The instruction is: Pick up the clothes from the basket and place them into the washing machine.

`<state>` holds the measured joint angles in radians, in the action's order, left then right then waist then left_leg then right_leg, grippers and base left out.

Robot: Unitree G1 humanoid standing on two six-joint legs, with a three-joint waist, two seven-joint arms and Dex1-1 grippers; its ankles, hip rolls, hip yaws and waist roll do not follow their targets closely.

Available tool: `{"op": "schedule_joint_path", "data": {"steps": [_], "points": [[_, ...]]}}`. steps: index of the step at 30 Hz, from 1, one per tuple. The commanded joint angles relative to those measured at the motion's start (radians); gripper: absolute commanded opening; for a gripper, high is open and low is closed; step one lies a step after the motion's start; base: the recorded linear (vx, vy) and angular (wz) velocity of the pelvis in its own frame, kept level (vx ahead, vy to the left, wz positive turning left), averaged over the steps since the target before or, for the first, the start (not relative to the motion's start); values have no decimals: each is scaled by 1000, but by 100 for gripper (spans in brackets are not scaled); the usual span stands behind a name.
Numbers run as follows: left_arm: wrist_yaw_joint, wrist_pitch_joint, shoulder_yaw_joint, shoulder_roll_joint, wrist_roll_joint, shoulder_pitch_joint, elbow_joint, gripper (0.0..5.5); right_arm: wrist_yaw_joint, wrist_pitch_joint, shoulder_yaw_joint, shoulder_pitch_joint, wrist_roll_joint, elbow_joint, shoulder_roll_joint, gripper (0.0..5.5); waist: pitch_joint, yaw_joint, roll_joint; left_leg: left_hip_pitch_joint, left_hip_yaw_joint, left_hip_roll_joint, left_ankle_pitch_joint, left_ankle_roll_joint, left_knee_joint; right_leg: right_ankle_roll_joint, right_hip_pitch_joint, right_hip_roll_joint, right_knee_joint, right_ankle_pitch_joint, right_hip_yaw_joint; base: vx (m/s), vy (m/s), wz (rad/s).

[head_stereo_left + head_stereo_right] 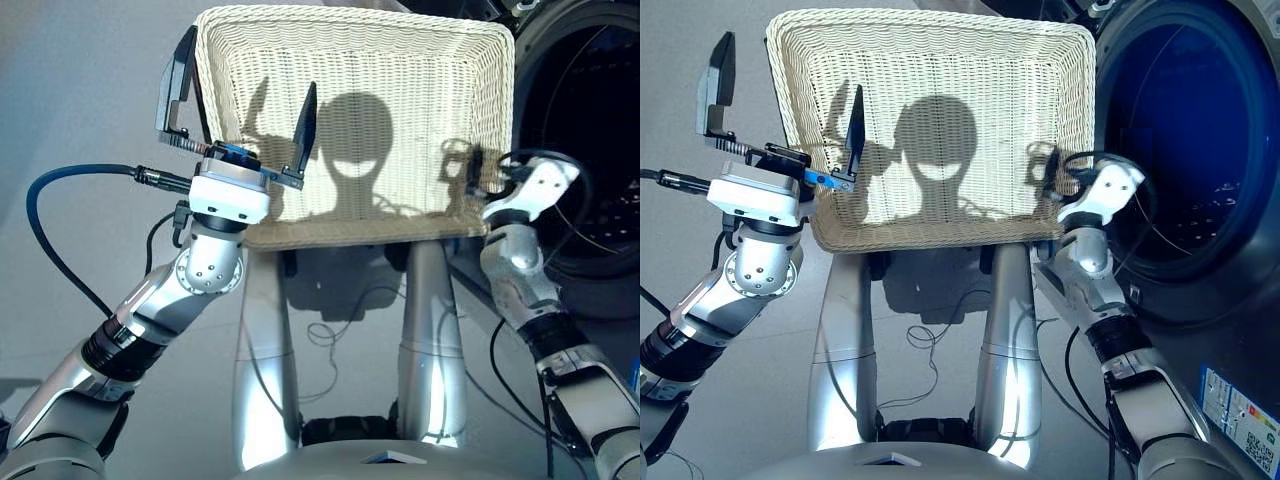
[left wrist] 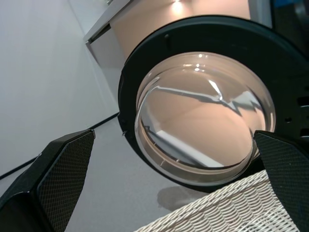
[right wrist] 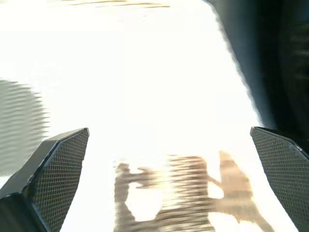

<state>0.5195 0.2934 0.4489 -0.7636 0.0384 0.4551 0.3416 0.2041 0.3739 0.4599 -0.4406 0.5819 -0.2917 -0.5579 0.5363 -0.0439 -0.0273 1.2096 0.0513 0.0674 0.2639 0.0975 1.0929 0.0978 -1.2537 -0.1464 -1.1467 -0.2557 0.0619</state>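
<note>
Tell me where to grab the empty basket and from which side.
Probably the left side wall of the basket, taken from above with one finger inside and one outside. The wall is low, thin and upright, and the open left gripper spans it.

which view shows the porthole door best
The left wrist view: the round glass door with its dark rim fills the picture, above the basket's edge. The eye views show only the washing machine's open drum and a sliver of the door's rim. The right wrist view shows mostly glare.
</note>
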Motion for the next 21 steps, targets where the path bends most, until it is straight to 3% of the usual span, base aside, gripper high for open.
{"op": "schedule_joint_path", "data": {"steps": [1,8,13,16,19,21], "points": [[-12,63,7,28,36,8,29,550,-139,-1,60,3,-11,106,-39,550,-16,-5,-10,-117,-50,3,-76,-28,-166,16,92,4,164,89,-14,0,0,0],[-99,95,23,55,7,7,-9,550,-251,-54,130,91,-44,44,-43,550,-16,3,-18,-337,-44,1,-67,-28,-277,26,314,-10,256,80,-39,57,-4,6],[-267,105,35,171,-230,-89,-191,550,-243,-90,56,189,-80,-156,22,550,-16,8,-22,-553,-29,-9,-79,-28,-400,30,548,-29,387,97,-71,132,-11,102],[-404,77,24,251,-404,-147,-366,550,-231,-109,-13,213,-124,-327,79,550,-16,17,-17,-704,-28,-14,-87,-30,-471,30,716,-41,474,107,-96,148,-2,61],[-515,43,7,292,-494,-196,-489,550,-212,-126,-43,225,-244,-423,98,550,-21,19,-19,-828,-29,-17,-91,-30,-535,31,845,-39,546,114,-112,116,17,114],[-551,13,-11,327,-507,-235,-623,550,-209,-148,-60,236,-326,-474,102,550,-54,18,-21,-887,-33,-18,-102,-28,-592,35,906,-33,601,125,-119,137,16,84]]}}
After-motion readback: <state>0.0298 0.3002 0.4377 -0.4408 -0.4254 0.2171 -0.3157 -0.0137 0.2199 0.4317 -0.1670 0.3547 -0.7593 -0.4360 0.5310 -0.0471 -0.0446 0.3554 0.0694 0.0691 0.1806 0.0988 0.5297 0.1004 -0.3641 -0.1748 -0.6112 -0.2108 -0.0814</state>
